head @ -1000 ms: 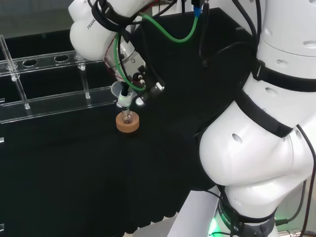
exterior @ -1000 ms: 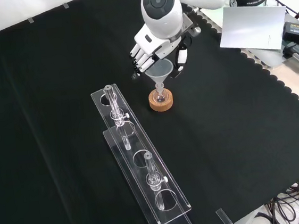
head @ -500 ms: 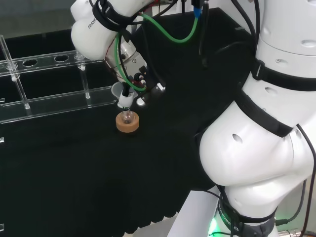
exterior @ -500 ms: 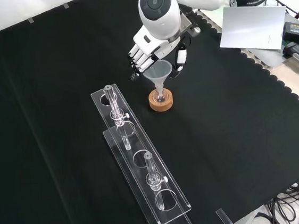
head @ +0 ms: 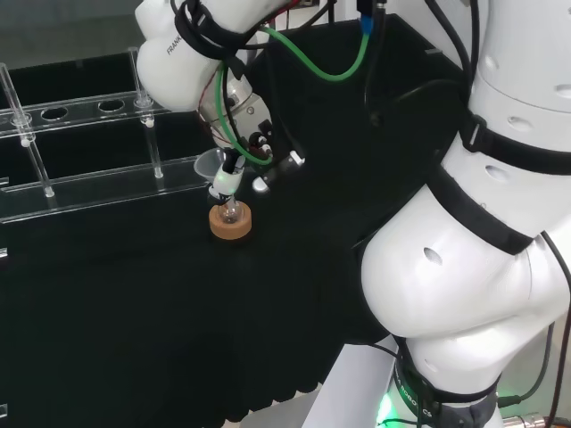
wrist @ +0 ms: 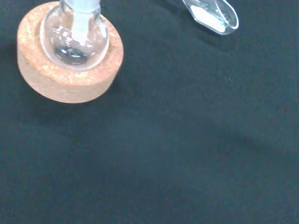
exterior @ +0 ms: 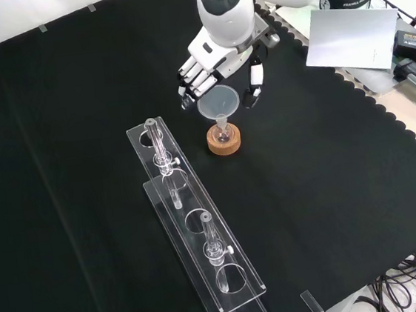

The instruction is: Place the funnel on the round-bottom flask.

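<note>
I've got the funnel (exterior: 218, 104) seated in the round-bottom flask (exterior: 223, 133) just below my hand (exterior: 206, 65); fingers spread wide off it. Next, I judge: lift straight clear without nudging it.

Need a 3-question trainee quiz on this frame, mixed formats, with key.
1. True or false: the clear plastic funnel has its stem in the neck of the small round-bottom glass flask.
2. The flask sits on: A) a red ribbed ring B) a round cork ring stand C) bare black cloth.
3. Fill in: in the front view, the black and white robot hand has its fingers ____ beside the funnel, not curled round it.

Key: 1 true; 2 B; 3 spread open.
</note>
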Motion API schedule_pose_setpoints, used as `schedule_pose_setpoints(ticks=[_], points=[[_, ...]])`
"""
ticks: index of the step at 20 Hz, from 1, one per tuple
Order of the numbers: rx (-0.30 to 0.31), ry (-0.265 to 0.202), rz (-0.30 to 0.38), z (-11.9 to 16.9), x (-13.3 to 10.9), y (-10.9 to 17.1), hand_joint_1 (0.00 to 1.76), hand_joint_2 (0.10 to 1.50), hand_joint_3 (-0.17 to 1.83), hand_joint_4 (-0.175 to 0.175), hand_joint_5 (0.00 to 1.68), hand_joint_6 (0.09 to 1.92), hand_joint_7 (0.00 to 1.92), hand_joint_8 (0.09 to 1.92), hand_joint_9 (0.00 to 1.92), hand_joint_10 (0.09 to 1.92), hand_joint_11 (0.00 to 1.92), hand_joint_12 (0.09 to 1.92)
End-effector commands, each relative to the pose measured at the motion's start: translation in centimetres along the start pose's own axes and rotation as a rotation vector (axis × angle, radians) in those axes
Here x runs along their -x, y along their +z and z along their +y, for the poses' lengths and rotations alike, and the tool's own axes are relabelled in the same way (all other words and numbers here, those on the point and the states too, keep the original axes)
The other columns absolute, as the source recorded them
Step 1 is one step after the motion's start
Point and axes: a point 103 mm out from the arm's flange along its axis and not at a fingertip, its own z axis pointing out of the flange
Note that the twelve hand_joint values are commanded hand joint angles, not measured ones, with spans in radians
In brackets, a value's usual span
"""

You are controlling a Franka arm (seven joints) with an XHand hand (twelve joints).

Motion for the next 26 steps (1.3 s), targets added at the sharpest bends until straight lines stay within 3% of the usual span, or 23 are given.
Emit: schedule_pose_setpoints(ticks=[1,6,9,13,17,20,26], points=[[0.111,-0.031,0.054,-1.1,0.6,-0.7,0.44,0.65,0.36,-0.044,0.09,0.09,0.00,0.19,0.04,0.83,0.10,1.50],[0.190,-0.042,0.081,-2.1,1.4,-1.6,0.43,0.67,0.31,-0.049,0.11,0.09,0.00,0.28,0.07,0.84,0.10,1.50],[0.235,-0.055,0.121,-3.0,2.8,-2.1,0.43,0.69,0.28,-0.053,0.13,0.09,0.00,0.44,0.14,0.81,0.13,1.50],[0.257,-0.061,0.176,-3.8,4.4,-2.4,0.43,0.69,0.27,-0.057,0.16,0.09,0.00,0.54,0.19,0.80,0.14,1.49],[0.243,-0.060,0.184,-4.5,5.8,-2.6,0.44,0.70,0.26,-0.058,0.17,0.09,0.00,0.58,0.21,0.79,0.16,1.49],[0.200,-0.062,0.200,-4.5,6.8,-2.8,0.46,0.72,0.27,-0.059,0.21,0.09,0.03,0.65,0.30,0.75,0.22,1.45],[0.129,-0.057,0.284,-2.7,10.5,-2.9,0.54,0.75,0.29,-0.053,0.25,0.09,0.08,0.70,0.37,0.72,0.26,1.43]])
